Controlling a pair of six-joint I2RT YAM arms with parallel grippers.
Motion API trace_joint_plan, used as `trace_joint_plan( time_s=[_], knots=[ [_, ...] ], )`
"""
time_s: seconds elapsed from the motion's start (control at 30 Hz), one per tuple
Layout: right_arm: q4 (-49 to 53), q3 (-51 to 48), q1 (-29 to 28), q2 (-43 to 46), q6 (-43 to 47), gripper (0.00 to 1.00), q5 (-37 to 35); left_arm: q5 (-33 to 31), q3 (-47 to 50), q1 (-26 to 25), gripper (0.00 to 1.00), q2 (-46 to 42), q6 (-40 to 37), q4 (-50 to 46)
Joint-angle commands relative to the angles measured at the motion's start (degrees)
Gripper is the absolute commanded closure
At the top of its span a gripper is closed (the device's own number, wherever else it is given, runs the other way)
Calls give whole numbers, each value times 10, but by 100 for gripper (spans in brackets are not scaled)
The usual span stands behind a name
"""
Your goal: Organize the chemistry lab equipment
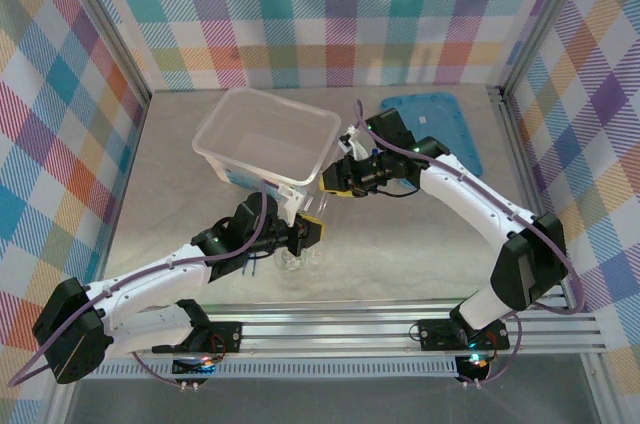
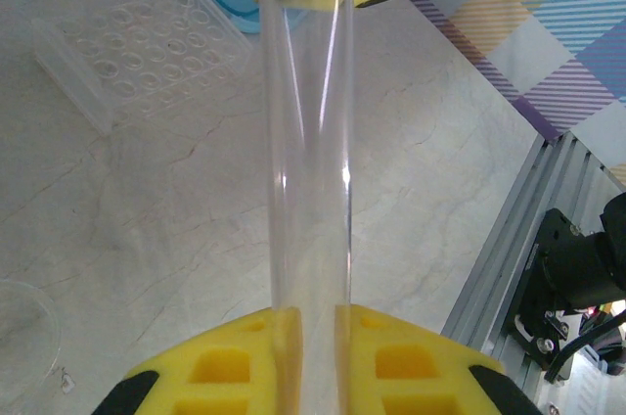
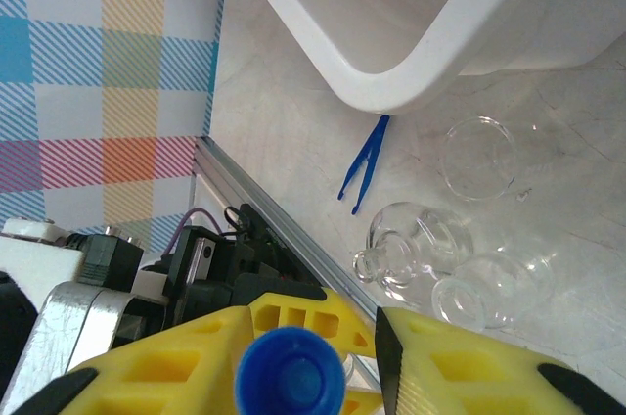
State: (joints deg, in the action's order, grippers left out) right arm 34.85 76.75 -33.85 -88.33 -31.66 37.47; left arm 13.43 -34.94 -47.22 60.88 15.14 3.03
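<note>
The left gripper [image 2: 315, 325] has its jaws closed tight on a thin clear tube [image 2: 308, 141]. The tube is held off the bench, and its long axis runs straight out from the yellow pads. The left wrist view shows its far end reaching up under the right gripper's yellow pad.

The right gripper [image 3: 313, 337] looks down on a round blue cap [image 3: 290, 376], seen end-on between its jaws. They stand partly apart, with a gap showing on one side of the cap. From above, the two grippers [image 1: 308, 234] [image 1: 333, 184] meet just off the near right corner of the translucent box [image 1: 215, 134]. The box stands open-topped at the middle of the bench. The blue lid [image 1: 435, 129] lies flat near the far right corner.

The right wrist view shows the dark blue tweezers [image 3: 364, 165]. They lie on the bench beside the box's corner, with their tips pointing away from it. Close by are a round glass dish [image 3: 477, 156], upright, and a glass flask [image 3: 411, 239] on its side. The left wrist view adds a clear well plate [image 2: 147, 53] lying flat on the bench.
</note>
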Motion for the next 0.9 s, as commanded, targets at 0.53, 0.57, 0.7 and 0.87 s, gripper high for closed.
trace_joint_plan(
  time_s=[0.53, 0.57, 0.7, 0.87],
  knots=[
    [16, 21, -12, -12, 28, 87, -15, 2, 4, -6, 94, -1, -3, 3],
    [20, 22, -12, -10, 31, 88, -21, 0, 4, -6, 93, -1, -2, 3],
    [40, 28, -12, 3, 42, 89, -54, -15, 5, -6, 62, -5, 6, 2],
    [71, 33, -12, 39, 54, 88, -146, -43, 5, -6, 46, -25, 15, -6]
  ],
)
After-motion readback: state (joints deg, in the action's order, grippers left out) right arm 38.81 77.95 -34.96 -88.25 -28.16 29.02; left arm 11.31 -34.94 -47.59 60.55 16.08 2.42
